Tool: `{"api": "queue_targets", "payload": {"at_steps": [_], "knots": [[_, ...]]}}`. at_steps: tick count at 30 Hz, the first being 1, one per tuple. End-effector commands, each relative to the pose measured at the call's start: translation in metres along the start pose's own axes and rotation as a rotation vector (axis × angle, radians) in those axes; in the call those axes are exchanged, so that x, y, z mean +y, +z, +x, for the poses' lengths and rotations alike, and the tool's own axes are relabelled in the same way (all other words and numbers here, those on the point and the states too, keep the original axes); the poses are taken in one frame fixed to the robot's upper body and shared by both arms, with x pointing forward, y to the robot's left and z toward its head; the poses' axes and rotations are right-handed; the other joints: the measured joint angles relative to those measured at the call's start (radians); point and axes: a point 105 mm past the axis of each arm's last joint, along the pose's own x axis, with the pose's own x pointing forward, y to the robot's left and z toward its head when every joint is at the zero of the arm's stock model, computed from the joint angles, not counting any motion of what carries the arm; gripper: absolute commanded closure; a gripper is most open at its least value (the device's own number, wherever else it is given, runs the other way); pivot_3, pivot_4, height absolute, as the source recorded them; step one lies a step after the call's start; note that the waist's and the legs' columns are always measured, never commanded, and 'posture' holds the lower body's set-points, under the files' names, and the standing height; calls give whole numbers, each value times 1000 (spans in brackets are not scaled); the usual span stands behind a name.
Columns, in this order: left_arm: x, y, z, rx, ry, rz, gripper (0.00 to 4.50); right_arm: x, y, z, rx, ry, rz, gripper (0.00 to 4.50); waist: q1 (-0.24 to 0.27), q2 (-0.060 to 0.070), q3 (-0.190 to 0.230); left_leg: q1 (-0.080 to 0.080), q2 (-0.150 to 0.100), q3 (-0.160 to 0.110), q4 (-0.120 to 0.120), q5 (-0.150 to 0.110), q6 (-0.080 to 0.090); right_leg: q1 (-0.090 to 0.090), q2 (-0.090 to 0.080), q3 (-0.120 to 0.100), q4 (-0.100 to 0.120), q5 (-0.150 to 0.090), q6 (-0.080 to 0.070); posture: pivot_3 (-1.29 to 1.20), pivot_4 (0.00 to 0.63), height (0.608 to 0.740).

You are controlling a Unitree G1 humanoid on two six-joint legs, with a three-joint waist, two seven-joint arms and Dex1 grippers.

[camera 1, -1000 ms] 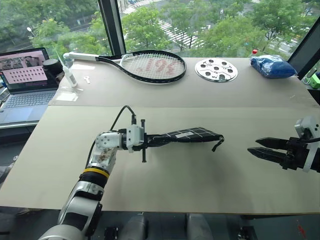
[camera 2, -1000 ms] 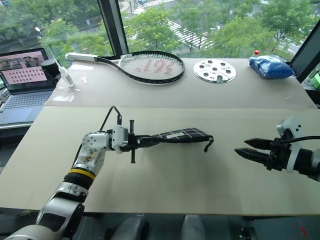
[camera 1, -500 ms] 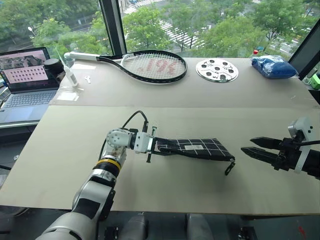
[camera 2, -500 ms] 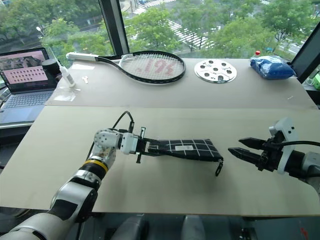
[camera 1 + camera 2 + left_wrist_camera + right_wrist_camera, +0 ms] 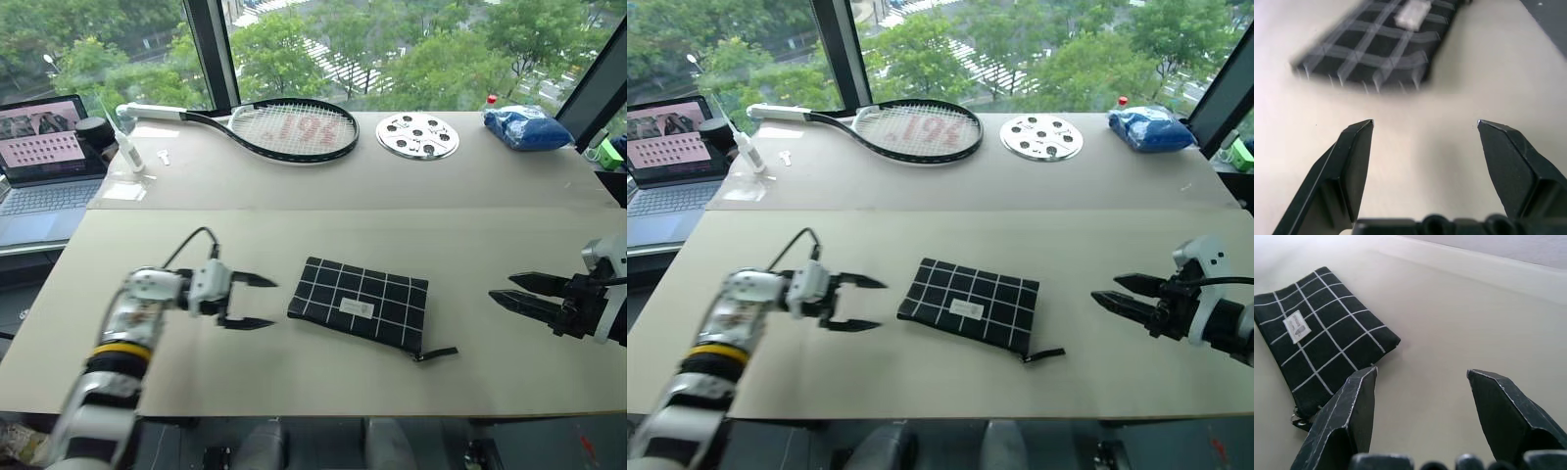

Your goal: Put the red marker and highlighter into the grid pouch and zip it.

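Released, the grid pouch [image 5: 360, 305] lies flat; left gripper [image 5: 263, 302] withdrawn toward 9 o'clock, jaws wide. Right gripper [image 5: 506, 290] wide, empty.

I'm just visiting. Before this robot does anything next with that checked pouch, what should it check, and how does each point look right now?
1. Grid pouch lying flat on the table: ok.
2. Left gripper open, clear of the pouch: ok.
3. Right gripper open, holding nothing: ok.
4. Pouch zipped shut: cannot tell.
5. Red marker and highlighter inside: cannot tell.
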Motion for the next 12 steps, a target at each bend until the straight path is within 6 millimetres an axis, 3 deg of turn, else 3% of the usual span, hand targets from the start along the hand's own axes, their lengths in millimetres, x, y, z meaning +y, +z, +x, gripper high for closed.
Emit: {"api": "queue_targets", "payload": {"at_steps": [1,7,12], "knots": [[0,22,-20,-93,159,-220,837,-7,18,2,-36,-6,-65,1208,13,1,1,0,0,0,0,0,0,0,0,0,0,-1,2,0,150,740],[18,8,-70,-186,552,-392,837,-8,12,14,-42,23,-54,1208,18,1,1,4,1,0,-3,0,-1,0,1,0,0,-1,-3,0,150,740],[22,0,-88,-287,733,-460,837,-5,1,25,-47,52,-38,1208,18,1,1,4,1,0,-3,1,-1,0,1,0,-1,-1,-3,0,150,740]]}}
